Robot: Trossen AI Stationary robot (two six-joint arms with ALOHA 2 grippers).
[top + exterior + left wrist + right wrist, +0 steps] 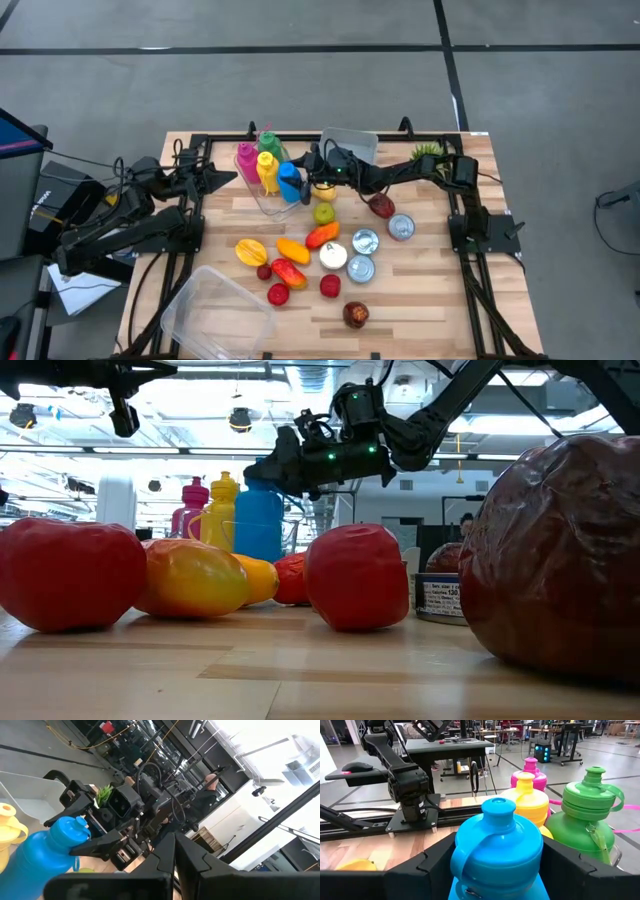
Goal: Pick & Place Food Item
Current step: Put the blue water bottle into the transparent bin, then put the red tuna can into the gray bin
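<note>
Straddling the blue bottle [497,852] with looped cap strap, right gripper [492,865] fingers spread, not pinching it.

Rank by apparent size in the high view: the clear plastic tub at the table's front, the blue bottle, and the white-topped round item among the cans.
1. Clear plastic tub, largest.
2. Blue bottle.
3. White-topped round item, smallest.

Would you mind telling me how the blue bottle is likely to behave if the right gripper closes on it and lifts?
The blue bottle looks like smooth, rounded plastic, so the right gripper, whose open fingers stand either side of it, might slip. It stands upright and tall, so a sideways nudge would probably tip it against the yellow bottle close beside it. It seems stiff rather than squashy.
</note>
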